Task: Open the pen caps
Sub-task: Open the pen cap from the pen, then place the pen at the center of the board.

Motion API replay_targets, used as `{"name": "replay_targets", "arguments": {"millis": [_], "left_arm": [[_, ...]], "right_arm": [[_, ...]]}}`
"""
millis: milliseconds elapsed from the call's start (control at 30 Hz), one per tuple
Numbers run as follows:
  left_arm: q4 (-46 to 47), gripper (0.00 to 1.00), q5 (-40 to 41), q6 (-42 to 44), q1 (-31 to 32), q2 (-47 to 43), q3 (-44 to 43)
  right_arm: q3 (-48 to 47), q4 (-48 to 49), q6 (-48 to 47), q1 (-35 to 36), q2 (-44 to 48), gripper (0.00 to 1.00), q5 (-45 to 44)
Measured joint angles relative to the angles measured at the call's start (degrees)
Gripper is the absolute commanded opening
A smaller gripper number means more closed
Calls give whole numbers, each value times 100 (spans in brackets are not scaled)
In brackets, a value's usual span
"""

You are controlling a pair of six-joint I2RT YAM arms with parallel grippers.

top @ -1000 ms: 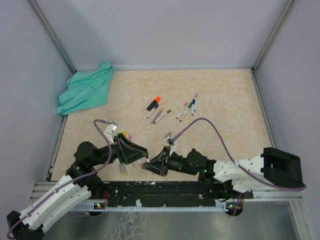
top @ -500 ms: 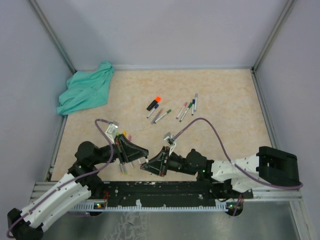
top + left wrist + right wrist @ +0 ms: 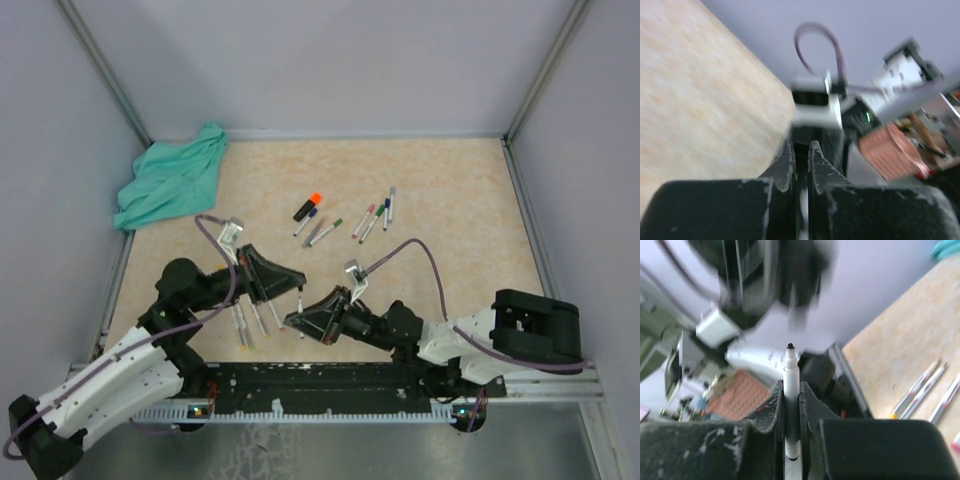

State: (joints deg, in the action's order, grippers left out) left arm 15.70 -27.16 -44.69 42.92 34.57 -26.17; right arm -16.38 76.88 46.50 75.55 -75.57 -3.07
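Now uncapping: my right gripper is clamping a white pen barrel, its black nib showing bare. My left gripper is pinching nearly shut opposite; whether the cap is inside, I cannot tell. Next, probably: dropping both and fetching another pen. Other pen caps are sitting on pens mid-table beside the orange highlighter; loose pens are lying by my left arm, crowding the set-down

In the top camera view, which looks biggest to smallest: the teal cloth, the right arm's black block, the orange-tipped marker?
1. teal cloth
2. right arm's black block
3. orange-tipped marker
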Motion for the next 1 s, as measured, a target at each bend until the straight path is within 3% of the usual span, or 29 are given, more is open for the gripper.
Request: {"name": "replay_targets", "arguments": {"millis": [167, 367, 500, 667, 1000], "left_arm": [[295, 0, 732, 214, -470, 612, -903], [426, 0, 960, 385, -739, 601, -1062], [-376, 0, 1115, 960, -807, 581, -1298], [-1665, 0, 1515, 2002, -828, 531, -1725], [-3027, 0, 2846, 3261, -857, 354, -1355]], "right_arm": [[374, 15, 83, 201, -94, 0, 463], [382, -262, 87, 210, -55, 0, 511], [-83, -2059, -140, 291, 201, 0, -98], [-1333, -4520, -422, 411, 146, 0, -1349], [-3644, -7130, -586, 400, -2022, 0, -2994]]}}
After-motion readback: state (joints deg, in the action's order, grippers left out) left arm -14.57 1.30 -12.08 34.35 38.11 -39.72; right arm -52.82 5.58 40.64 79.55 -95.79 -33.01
